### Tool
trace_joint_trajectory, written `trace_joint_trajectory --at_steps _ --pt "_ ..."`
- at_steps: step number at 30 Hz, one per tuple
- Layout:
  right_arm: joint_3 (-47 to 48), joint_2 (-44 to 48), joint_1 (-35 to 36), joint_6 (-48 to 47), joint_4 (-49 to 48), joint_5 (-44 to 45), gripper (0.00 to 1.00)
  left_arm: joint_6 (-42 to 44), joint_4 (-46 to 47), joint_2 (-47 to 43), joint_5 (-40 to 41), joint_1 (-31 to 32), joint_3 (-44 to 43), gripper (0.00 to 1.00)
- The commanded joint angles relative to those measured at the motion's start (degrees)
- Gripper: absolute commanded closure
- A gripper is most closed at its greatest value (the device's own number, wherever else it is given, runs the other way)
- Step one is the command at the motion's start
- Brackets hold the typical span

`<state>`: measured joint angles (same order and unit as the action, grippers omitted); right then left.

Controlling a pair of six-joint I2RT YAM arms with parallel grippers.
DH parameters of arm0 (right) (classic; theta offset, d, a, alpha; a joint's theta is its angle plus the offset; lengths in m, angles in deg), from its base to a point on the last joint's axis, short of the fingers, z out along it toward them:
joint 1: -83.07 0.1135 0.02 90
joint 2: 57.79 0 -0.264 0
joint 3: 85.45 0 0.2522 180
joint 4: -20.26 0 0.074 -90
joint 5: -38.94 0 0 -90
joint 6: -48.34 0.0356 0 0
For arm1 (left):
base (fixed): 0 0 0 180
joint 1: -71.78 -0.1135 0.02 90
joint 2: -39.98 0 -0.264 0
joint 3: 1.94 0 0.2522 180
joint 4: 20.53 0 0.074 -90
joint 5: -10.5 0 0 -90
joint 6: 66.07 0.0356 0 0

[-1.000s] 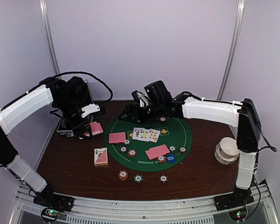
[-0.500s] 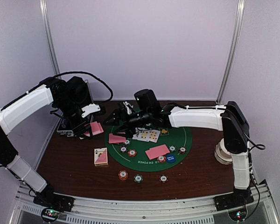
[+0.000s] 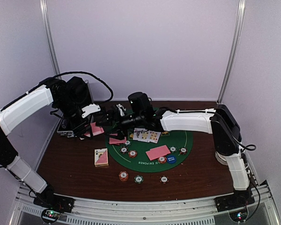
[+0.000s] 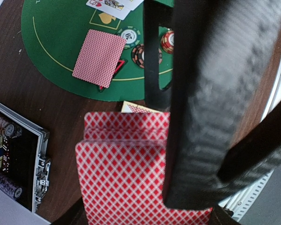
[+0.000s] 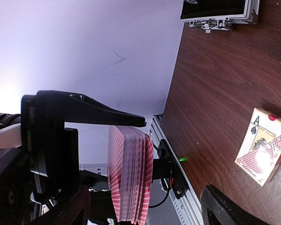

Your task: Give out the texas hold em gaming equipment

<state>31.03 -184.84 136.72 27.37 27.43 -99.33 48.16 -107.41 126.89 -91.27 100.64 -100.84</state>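
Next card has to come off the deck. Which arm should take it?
Right. The left gripper is shut on the deck, holding it aloft. The right gripper is open and faces the deck's edge close by.

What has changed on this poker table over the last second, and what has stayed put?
The right arm swung left across the mat, bringing the open right pincer close to the deck. Nothing was taken or let go. The left pincer still holds the deck; the cards and chips lie as before.
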Motion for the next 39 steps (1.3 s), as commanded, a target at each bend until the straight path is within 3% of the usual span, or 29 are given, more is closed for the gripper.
trace_joint_trajectory --at_steps 1,16,27,39 --pt "2.9 -2.6 1.0 2.9 -4.4 -1.9 0.15 0.0 1.7 -0.1 -1.2 -0.1 -1.4 1.00" --pt "10.7 -9.9 2.0 7.2 -6.4 -3.0 0.17 0.2 1.6 -0.3 -1.4 -0.1 -1.5 1.00" --pt "3.5 -5.0 -1.9 2.8 -2.3 -3.2 0.32 0.6 1.6 -1.1 -1.0 -0.1 -1.5 1.00" --pt "-1.1 -0.1 -3.3 5.8 -8.9 -4.9 0.47 0.6 1.6 -0.7 -0.4 -0.1 -0.9 1.00"
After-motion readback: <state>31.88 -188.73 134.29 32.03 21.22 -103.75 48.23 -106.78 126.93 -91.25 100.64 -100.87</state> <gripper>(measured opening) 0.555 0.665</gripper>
